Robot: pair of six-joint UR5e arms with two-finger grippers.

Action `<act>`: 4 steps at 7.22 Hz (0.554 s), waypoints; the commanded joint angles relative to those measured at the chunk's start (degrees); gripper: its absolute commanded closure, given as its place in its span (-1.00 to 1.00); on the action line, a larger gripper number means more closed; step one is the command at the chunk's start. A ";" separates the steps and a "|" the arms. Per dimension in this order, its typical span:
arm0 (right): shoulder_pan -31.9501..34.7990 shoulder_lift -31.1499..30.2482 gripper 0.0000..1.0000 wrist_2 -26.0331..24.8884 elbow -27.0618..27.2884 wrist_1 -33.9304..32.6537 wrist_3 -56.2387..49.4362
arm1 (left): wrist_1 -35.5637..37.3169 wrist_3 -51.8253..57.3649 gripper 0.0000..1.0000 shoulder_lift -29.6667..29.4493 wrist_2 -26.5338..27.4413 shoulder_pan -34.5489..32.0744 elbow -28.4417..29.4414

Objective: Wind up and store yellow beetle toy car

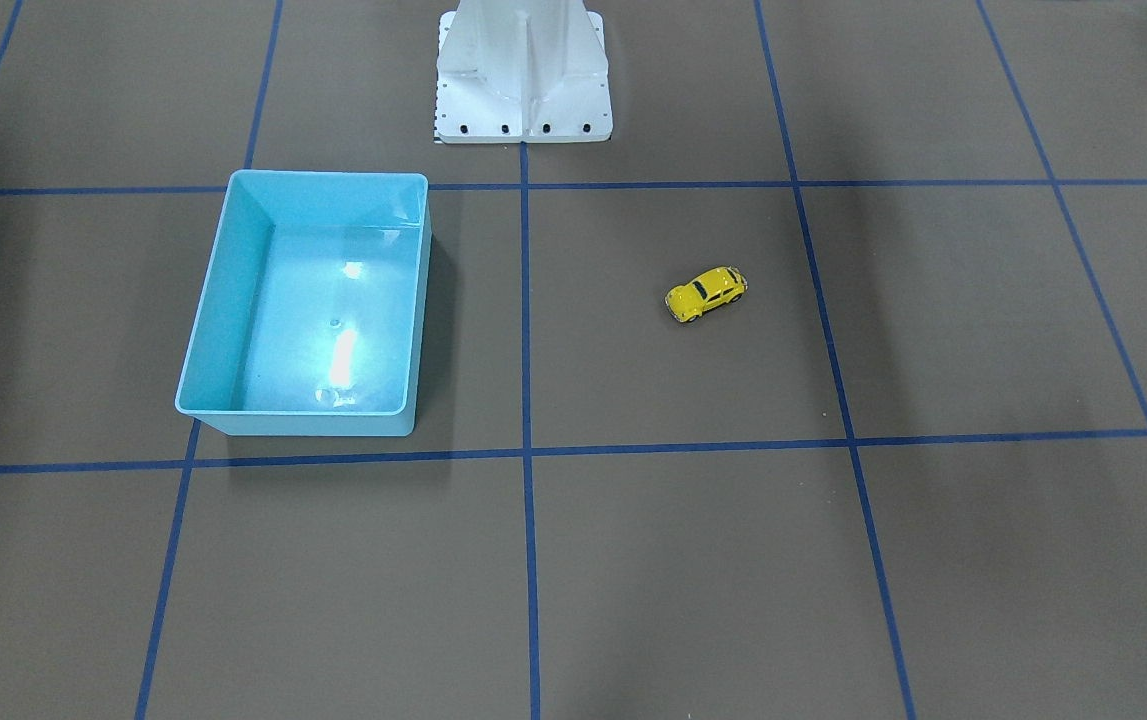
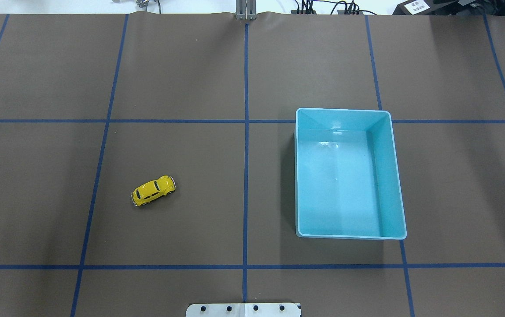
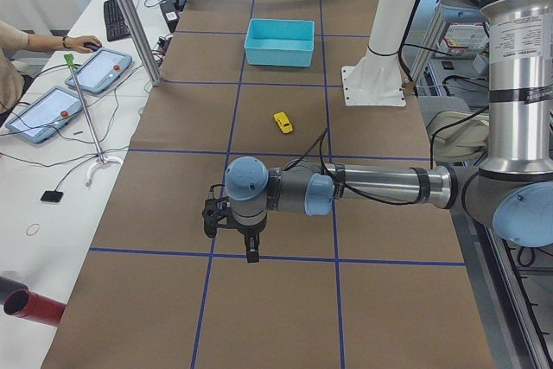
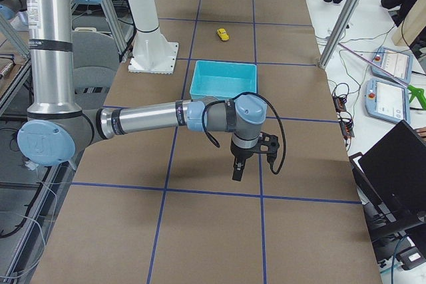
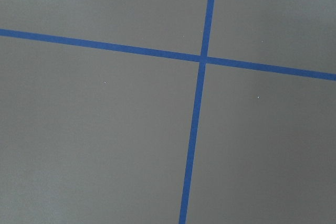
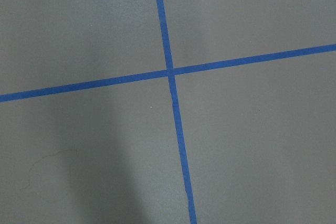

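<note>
The yellow beetle toy car stands on its wheels on the brown table, alone in a grid square on my left half. The empty light blue bin stands on my right half. My left gripper hangs over the table far out to the left, well away from the car. My right gripper hangs far out to the right, beyond the bin. Both are open. Both wrist views show only bare table and blue tape.
The white robot pedestal stands at the table's back edge between car and bin. Blue tape lines grid the table. Tablets, cables, a metal post and an operator's hand are on a side bench.
</note>
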 commanded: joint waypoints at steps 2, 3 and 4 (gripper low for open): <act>-0.09 0.05 -1.00 0.00 -0.17 0.00 0.00 | 1.23 -0.79 -1.00 -0.27 -0.28 0.00 -0.25; -0.09 0.05 -1.00 0.00 -0.17 0.00 0.09 | 1.93 -0.79 -1.00 -0.88 -0.45 0.09 -0.25; -0.09 0.05 -1.00 0.00 -0.25 0.00 0.09 | 1.85 -0.70 -1.00 -1.50 -0.28 0.17 0.02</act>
